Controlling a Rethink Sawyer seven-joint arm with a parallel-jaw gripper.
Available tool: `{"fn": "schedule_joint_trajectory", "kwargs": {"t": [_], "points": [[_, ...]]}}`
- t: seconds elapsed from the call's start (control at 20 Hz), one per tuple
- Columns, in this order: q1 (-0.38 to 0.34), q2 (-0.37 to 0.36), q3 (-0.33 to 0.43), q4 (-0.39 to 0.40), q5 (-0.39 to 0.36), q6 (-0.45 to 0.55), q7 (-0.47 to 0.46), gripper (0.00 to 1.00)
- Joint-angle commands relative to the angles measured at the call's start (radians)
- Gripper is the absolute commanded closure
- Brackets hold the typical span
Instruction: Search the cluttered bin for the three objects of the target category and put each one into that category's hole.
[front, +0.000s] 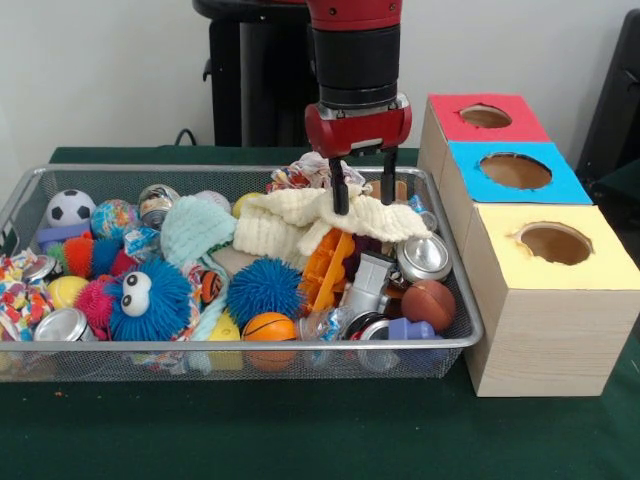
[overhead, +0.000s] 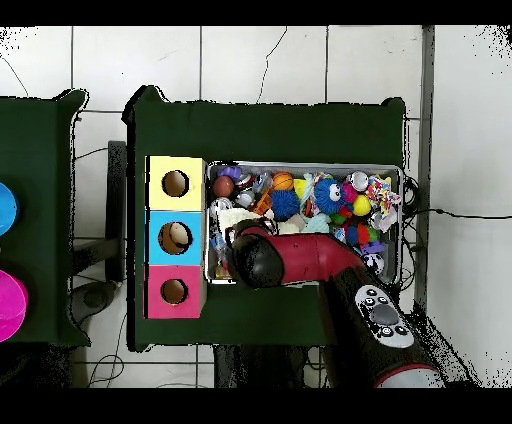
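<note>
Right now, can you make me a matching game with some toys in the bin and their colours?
Things:
1. fuzzy monster with googly eyes
2. mini basketball
3. soccer ball
4. knitted hat

Colours:
A. orange
B. pale mint green
C. blue
D. black and white

Pairs: 1-C, 2-A, 3-D, 4-B

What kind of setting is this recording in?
Likely a robotics lab sorting station: a green-covered table on a tiled floor, a wire bin crammed with toys and cans, and a three-hole sorting box beside it.
</note>
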Motion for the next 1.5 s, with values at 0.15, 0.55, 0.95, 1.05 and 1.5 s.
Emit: {"fn": "schedule_joint_trajectory", "kwargs": {"t": [0.15,0.55,0.95,1.05,1.5], "points": [[-0.12,0.031,0.235,-0.087,-0.091,0.163,-0.224,0.0],[-0.218,0.055,0.399,-0.117,-0.146,0.291,-0.372,0.0],[-0.275,0.079,0.507,-0.131,-0.214,0.4,-0.47,0.0],[-0.282,0.085,0.519,-0.142,-0.247,0.426,-0.514,0.0],[-0.322,0.085,0.56,-0.147,-0.44,0.4,-0.695,0.0]]}}
